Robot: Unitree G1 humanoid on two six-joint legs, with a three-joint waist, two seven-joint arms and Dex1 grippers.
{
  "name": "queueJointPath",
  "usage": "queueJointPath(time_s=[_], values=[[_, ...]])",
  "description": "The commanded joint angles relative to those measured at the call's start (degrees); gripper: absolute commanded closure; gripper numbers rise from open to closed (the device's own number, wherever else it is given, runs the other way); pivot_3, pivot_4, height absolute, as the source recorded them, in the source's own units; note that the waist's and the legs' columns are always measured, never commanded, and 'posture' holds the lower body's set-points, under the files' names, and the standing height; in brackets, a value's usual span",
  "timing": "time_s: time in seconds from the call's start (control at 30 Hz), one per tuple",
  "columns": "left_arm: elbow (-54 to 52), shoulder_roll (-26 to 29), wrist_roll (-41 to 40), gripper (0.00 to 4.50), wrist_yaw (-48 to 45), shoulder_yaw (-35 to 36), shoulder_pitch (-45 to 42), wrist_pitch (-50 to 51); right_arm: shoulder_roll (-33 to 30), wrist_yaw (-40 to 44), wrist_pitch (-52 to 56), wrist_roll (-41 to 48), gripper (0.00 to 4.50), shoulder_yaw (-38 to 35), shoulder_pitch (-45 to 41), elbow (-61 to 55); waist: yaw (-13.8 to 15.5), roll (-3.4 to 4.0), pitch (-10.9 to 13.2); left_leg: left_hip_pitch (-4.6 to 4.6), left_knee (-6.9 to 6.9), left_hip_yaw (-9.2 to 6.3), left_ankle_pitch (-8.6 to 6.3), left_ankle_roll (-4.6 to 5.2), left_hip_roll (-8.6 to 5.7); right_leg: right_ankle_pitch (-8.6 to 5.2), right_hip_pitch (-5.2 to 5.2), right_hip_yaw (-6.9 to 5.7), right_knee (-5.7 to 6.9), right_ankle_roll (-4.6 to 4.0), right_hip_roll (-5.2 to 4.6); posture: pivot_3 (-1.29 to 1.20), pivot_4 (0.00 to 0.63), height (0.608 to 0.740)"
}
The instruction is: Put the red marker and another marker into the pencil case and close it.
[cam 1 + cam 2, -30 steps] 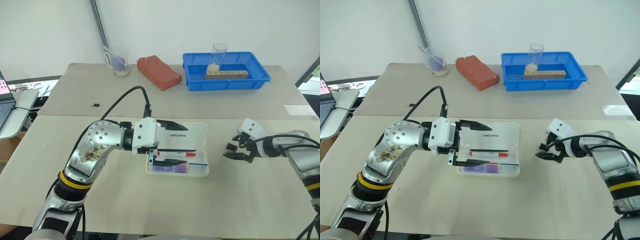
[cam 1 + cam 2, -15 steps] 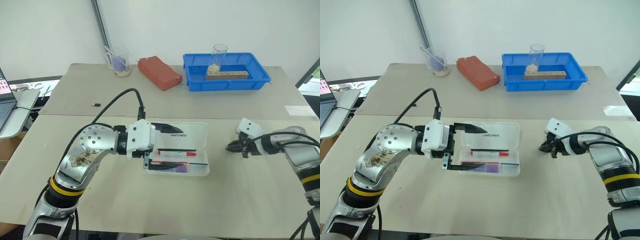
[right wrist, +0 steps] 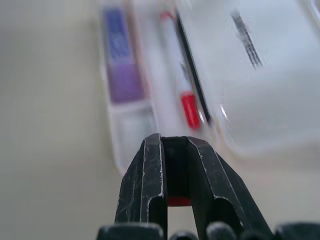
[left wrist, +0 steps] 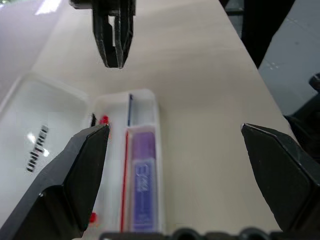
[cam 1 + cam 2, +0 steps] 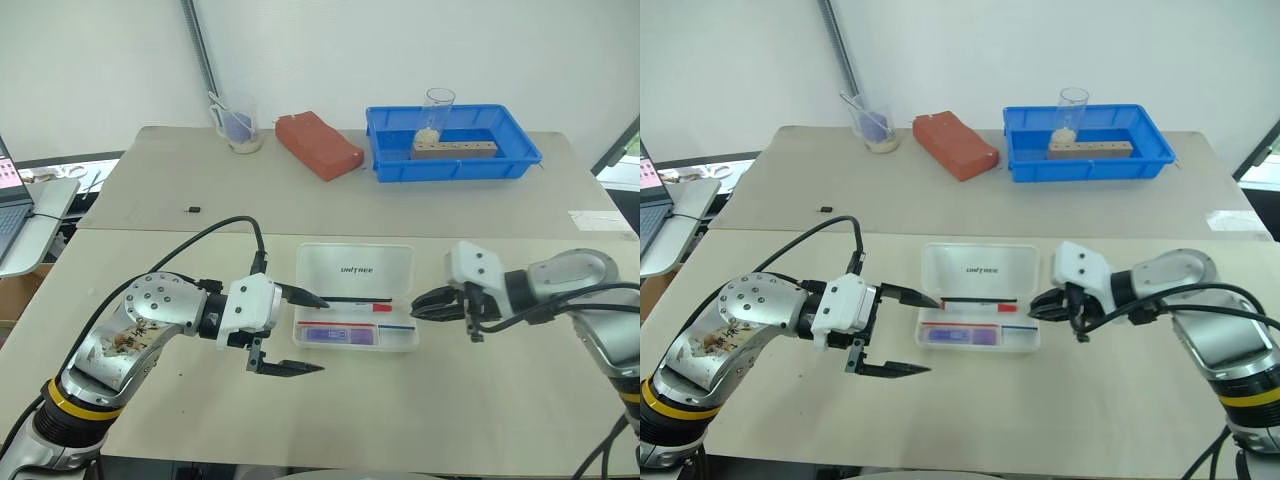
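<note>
At table centre, pencil case (image 5: pixel 355 297) lies open, lid flat on far side; red marker (image 5: pixel 345 309) and purple highlighter (image 5: pixel 338 335) already inside tray. Left gripper (image 5: pixel 296 332) spread wide at case's left end. Right gripper (image 5: pixel 418 305) pressed together on something small, at right end. Lid likely light, stiff, slick: lift by far edge.

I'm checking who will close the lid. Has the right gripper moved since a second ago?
Yes. The right gripper, shut, has come in toward the pencil case, from well off its right end to right beside it.
</note>
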Motion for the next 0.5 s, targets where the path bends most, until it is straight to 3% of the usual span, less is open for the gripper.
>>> queueJointPath(time_s=[0.03,0.5], values=[[-1.7,0.2,-1.0,0.00,0.0,0.6,-0.8,0.2,-0.2,0.0,-0.5,-0.7,4.26,2.0,-0.3,-2.0,0.1,-0.01,0.0,-0.02,0.01,0.04,0.00,0.00,-0.02,0.00,-0.01,0.01,-0.02,0.00,-0.05,0.00,0.150,0.740],[-3.6,0.3,-1.4,0.00,1.9,1.6,0.7,0.8,3.7,-1.3,-0.6,-4.7,4.26,8.8,-2.8,-0.1,-0.3,-0.02,0.0,-0.12,-0.01,0.08,0.01,0.02,0.01,0.02,0.06,0.08,0.04,-0.01,0.03,0.00,0.150,0.740]])
